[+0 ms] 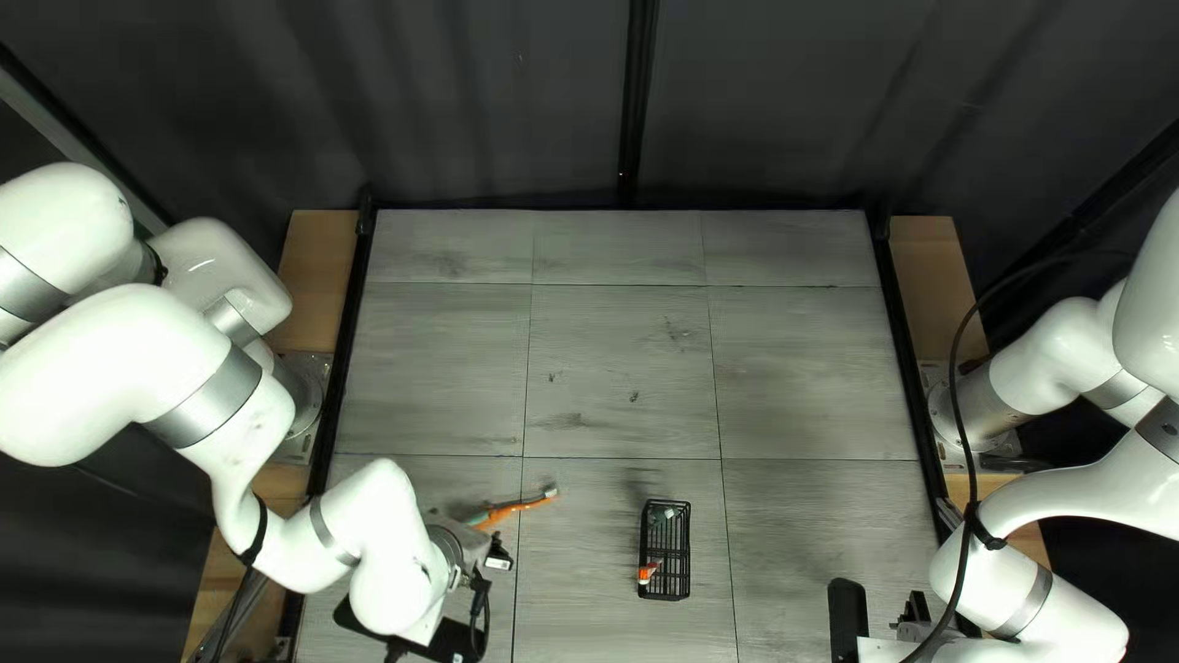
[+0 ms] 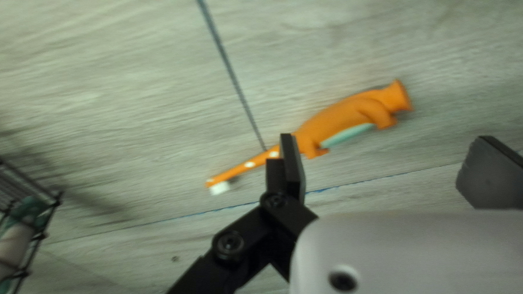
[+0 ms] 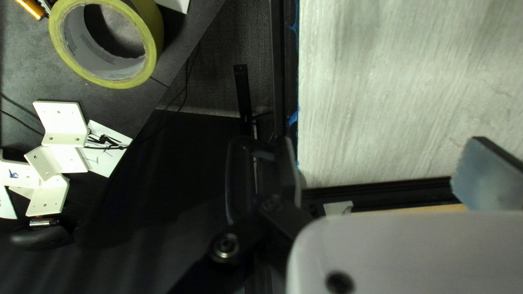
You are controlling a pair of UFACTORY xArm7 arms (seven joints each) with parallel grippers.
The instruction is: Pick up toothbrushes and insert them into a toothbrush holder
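While both arms stood over the near part of the grey wood-patterned table (image 1: 620, 368), we found our left gripper (image 1: 494, 555) with fingers apart, holding nothing. The orange, animal-shaped toothbrush (image 2: 348, 117) with green belly and white bristles lay flat beneath it, head pointing far and right; one finger crossed its neck in the wrist view, contact undetermined. To its right stood the black wire-mesh toothbrush holder (image 1: 665, 553), with orange and green parts inside. Our right gripper (image 1: 919, 612), at the near right corner, also had separated fingers, holding nothing.
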